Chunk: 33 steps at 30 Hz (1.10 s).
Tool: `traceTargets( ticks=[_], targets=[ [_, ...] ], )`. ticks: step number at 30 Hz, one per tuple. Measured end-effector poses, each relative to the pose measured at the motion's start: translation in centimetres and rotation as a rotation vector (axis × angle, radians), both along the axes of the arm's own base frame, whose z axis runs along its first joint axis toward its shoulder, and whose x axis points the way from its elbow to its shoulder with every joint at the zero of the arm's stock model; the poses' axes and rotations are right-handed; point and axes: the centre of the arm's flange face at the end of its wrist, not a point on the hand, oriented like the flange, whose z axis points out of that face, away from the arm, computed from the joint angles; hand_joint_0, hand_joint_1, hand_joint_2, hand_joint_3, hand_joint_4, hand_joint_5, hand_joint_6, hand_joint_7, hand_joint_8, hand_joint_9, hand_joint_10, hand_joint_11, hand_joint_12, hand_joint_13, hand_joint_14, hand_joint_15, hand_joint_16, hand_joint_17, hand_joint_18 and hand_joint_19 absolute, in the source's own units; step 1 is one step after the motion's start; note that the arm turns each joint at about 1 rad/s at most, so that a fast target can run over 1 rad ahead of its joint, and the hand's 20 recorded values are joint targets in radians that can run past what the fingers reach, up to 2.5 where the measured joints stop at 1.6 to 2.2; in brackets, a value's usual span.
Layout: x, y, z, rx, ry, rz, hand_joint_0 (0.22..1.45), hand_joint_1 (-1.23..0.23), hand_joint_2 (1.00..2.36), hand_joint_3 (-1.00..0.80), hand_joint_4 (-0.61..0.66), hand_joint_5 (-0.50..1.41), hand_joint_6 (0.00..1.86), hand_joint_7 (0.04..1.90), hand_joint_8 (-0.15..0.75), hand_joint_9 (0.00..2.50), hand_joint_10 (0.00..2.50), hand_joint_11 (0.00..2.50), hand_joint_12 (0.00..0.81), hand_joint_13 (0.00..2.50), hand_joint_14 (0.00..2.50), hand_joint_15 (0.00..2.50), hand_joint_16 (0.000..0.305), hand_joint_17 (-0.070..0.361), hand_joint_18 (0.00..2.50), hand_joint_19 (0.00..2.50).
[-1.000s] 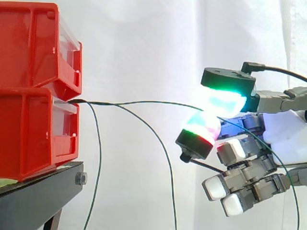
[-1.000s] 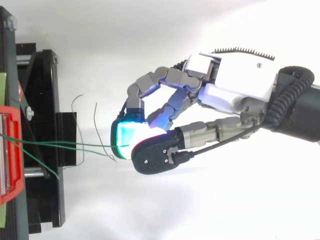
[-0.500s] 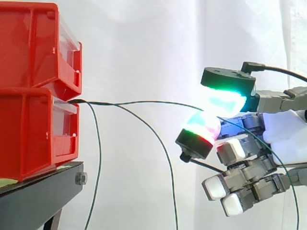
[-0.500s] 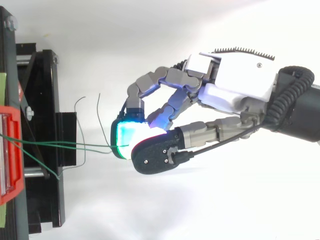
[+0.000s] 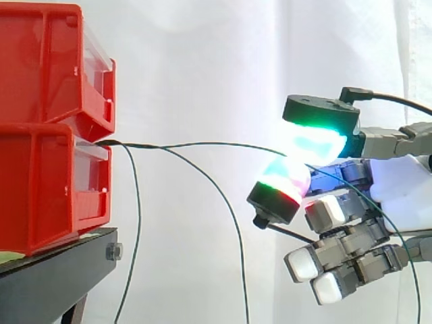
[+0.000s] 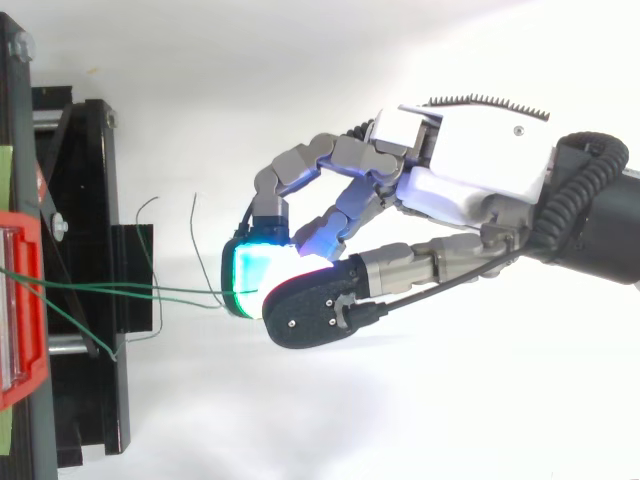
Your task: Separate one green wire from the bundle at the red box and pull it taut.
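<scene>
Glowing padded fingertips [image 5: 287, 177] of the grey-and-white robot hand [image 6: 470, 160] pinched on one thin green wire [image 5: 216, 144]. Running nearly level leftward from the pads to the front edge of the stacked red plastic box [image 5: 47, 182]. Slightly bowed; likely needing a pull rightward, along its length.

Side camera sitting close, looking level across work: red bins [image 5: 47, 175] at left, robot hand [image 5: 398, 185] showing at right. Top camera looking straight down, equally close. Both sharing red bins, green wire [image 5: 216, 144], robot hand
</scene>
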Motion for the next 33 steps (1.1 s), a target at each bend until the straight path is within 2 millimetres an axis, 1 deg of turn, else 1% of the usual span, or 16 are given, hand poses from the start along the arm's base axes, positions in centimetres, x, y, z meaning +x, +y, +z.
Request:
traceTargets(
  ticks=[33],
  targets=[
    [0.0, 0.0, 0.0, 0.0, 0.0, 0.0, 0.58, -0.79, 1.02, -0.07, 0.04, -0.11, 0.91, 1.09, 0.255, 1.18, 0.02, 0.68, 0.381, 0.86, 0.02, 0.53, 0.056, 0.126, 0.74, 0.47]
  ],
)
